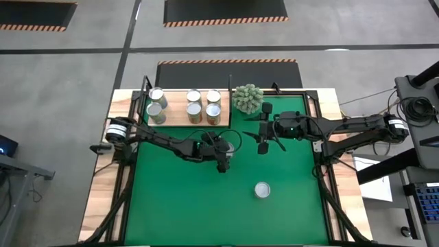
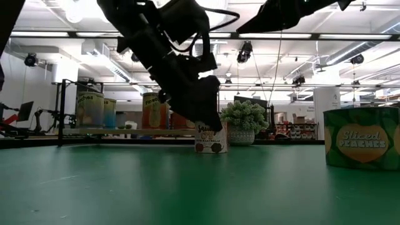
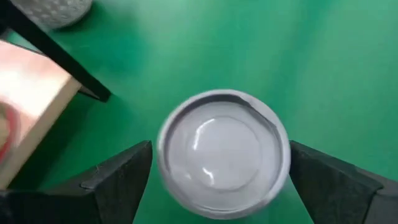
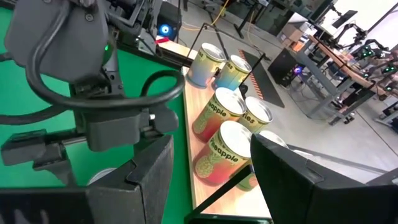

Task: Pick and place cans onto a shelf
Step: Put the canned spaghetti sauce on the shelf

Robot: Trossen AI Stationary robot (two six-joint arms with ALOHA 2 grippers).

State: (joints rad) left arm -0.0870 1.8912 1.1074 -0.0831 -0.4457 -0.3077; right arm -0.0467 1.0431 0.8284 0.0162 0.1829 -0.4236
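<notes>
A can with a shiny silver top (image 3: 222, 152) stands upright on the green mat; the low view shows its labelled side (image 2: 210, 142). My left gripper (image 3: 219, 163) is open above it, slanting down, one finger on each side of the can's top, and I see no hold. The pale wooden shelf (image 1: 175, 113) lies at the far left of the table with several cans (image 1: 194, 110) upright on it. A "Sliced Peaches" can (image 1: 262, 190) stands alone on the mat toward the near edge. My right gripper (image 1: 263, 144) hangs open above the mat, near the plant, with nothing between its fingers.
A spiky grey-green plant ball (image 1: 247, 99) in a pot stands just right of the shelf at the far edge. Black frame rails (image 1: 322, 158) border the mat. The peaches can looms at the right in the low view (image 2: 362, 145). Bare mat lies toward the near left.
</notes>
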